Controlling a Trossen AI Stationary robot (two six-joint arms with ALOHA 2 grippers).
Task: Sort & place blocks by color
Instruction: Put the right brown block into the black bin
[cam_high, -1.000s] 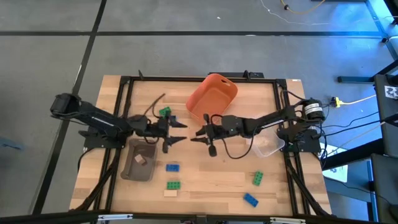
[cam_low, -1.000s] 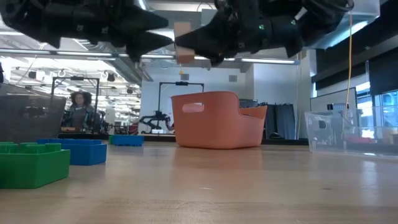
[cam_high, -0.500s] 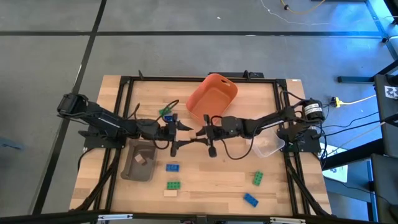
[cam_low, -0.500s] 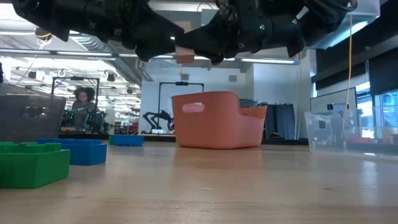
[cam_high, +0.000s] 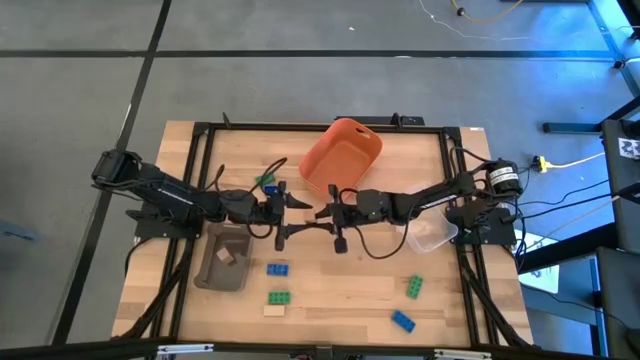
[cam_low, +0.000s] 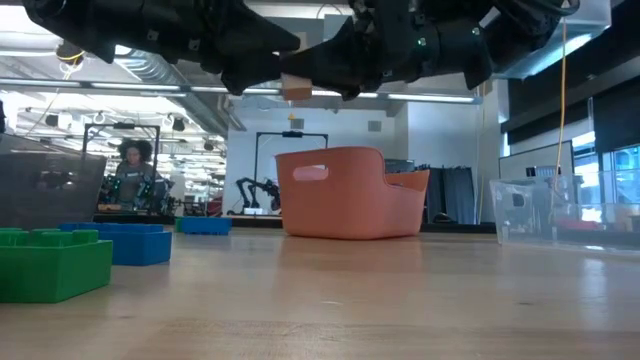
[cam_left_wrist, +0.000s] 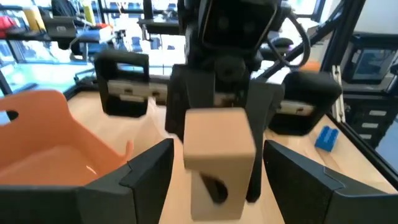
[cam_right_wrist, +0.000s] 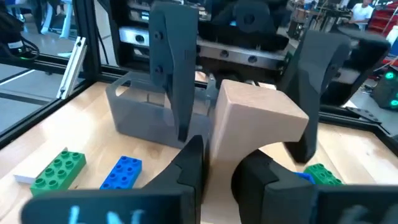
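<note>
Pinched between our right gripper's (cam_right_wrist: 217, 171) dark fingers is a pale tan block (cam_right_wrist: 258, 127), smooth-faced and boxy, held in the air above the middle of the table. Our left gripper (cam_left_wrist: 214, 177) faces it nose to nose with its fingers spread wide, one on either side of that same tan block (cam_left_wrist: 219, 146), not visibly touching it. From above, both grippers meet over the table's centre, left gripper (cam_high: 285, 215) and right gripper (cam_high: 325, 212) just apart.

We work on a light wooden table (cam_high: 340, 290) with visible grain, framed by black rails. An orange bin (cam_high: 342, 153) of smooth plastic with rounded corners sits at the far middle; a clear plastic container (cam_high: 432, 235) stands by the right arm's base, and a grey-brown tray (cam_high: 224, 260) lies near the left arm with a small tan piece inside.

Loose studded blocks lie on the near half: a blue block (cam_high: 277, 269) and a green block (cam_high: 279, 297) beside the tray, a flat tan block (cam_high: 274, 311) just below them, another green block (cam_high: 413, 287) and blue block (cam_high: 402, 321) toward the right. One green block (cam_high: 265, 181) lies beyond the left gripper.

Across the table at board level we see a workshop room with ceiling lights, equipment racks and a person (cam_low: 132, 175) in the distance.
</note>
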